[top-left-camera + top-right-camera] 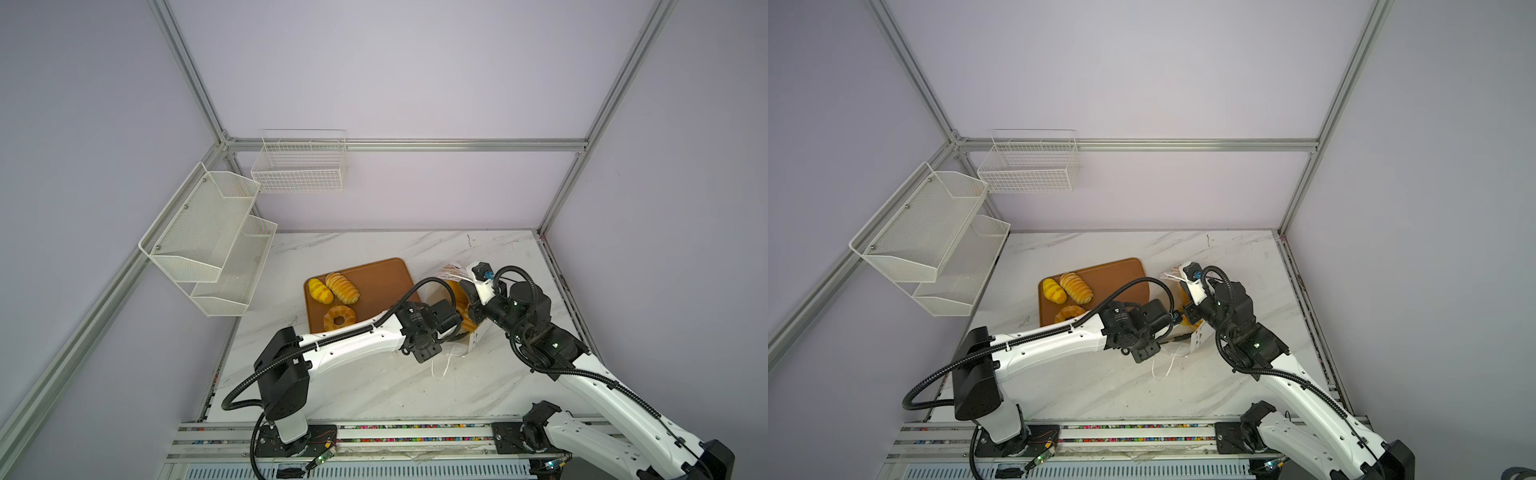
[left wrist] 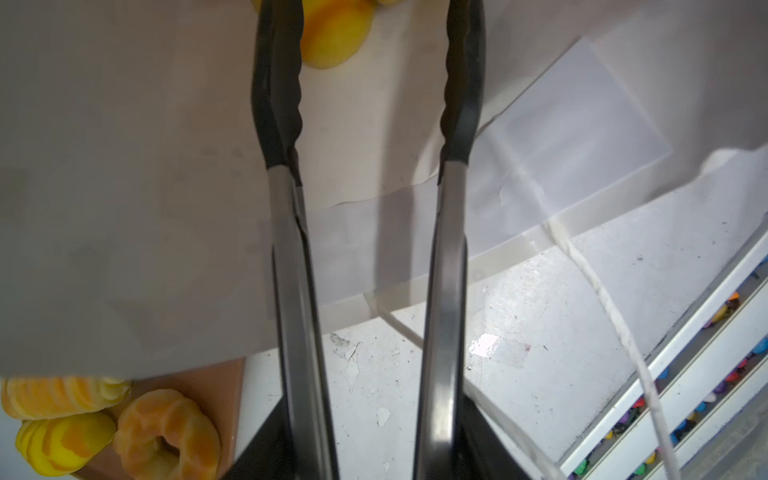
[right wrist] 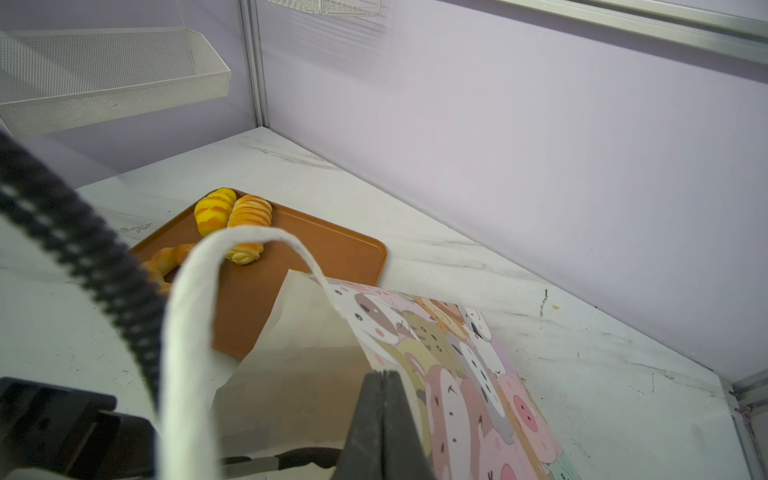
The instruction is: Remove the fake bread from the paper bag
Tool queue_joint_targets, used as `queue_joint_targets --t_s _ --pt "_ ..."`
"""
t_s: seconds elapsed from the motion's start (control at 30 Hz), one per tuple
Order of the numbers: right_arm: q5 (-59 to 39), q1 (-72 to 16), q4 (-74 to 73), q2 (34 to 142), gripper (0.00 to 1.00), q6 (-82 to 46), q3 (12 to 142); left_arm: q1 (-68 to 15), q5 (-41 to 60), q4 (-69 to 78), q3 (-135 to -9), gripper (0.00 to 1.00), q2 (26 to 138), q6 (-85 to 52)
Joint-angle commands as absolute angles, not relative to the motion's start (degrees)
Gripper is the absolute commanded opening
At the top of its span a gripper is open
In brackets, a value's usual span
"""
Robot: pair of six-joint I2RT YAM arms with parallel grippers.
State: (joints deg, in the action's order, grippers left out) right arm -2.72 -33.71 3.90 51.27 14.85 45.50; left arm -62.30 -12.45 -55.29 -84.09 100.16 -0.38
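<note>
The left arm stretches low across the table (image 1: 374, 386), reaching right. The left gripper (image 2: 370, 465) clamps tongs (image 2: 291, 257) whose tips stand partly apart inside the paper bag (image 3: 457, 374), near one yellow fake bread (image 2: 334, 37). The right arm bends in from the near right. The right gripper (image 3: 382, 380) is closed, pinching the bag's rim. Three pastries (image 1: 334, 291) lie on the brown tray (image 1: 384, 278), left of the bag.

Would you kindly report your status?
Left gripper part open, holding tongs, tips inside paper bag. Right gripper pinching bag rim. Three fake breads on tray, more inside. Nothing blocking.
</note>
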Motion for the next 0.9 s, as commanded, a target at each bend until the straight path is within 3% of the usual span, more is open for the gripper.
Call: queue_joint_targets --t_s 0.0,0.53,0.87 --pt "-3.86 -33.75 4.30 51.03 0.00 15.19 46.23 -62.40 -9.61 -53.49 -90.91 0.48 100.22 -0.77" --pt "-5.01 -33.81 2.97 51.90 0.00 13.76 46.38 -61.35 -10.85 -52.43 -96.33 0.47 103.06 -4.11" --pt "-5.53 -33.79 0.03 52.88 0.00 12.22 45.07 -61.53 -11.97 -59.21 -105.76 0.47 112.43 -7.51"
